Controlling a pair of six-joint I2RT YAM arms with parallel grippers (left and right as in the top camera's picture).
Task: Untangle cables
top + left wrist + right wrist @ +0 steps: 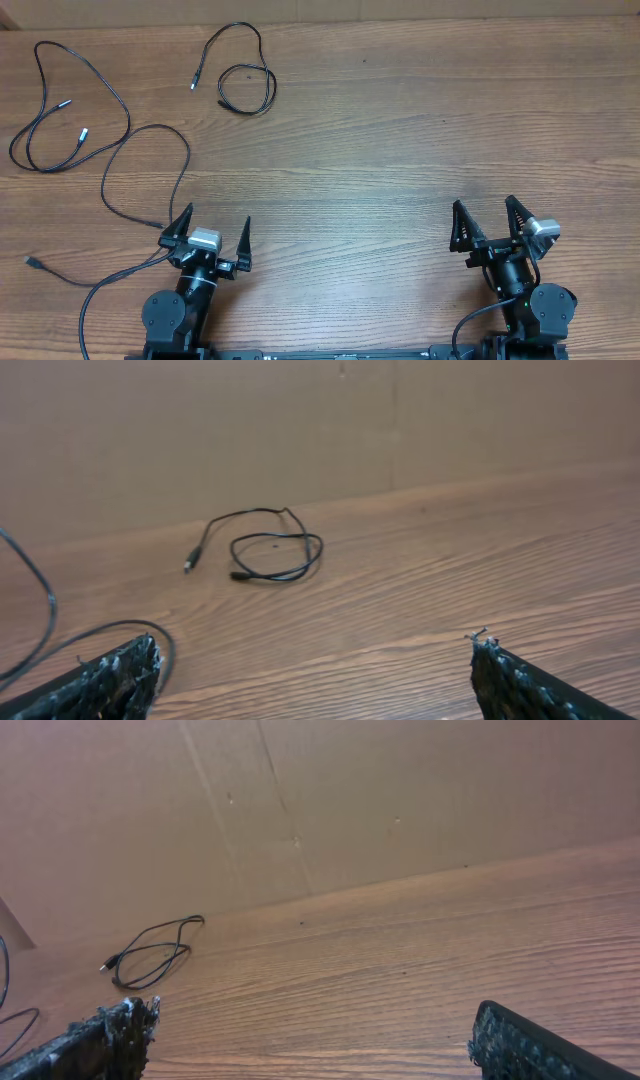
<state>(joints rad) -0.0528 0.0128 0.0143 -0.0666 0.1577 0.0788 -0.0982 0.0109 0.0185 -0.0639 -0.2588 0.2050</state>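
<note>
Wood-grain table [400, 150], cardboard wall [400, 800] behind it. Left arm [185, 300] and right arm [525, 295] sit at the near edge, both with jaws spread wide and gripping nothing. Long cables [110, 92] sprawl across the far left. One short cable [273, 88] lies looped just right of them.
</note>
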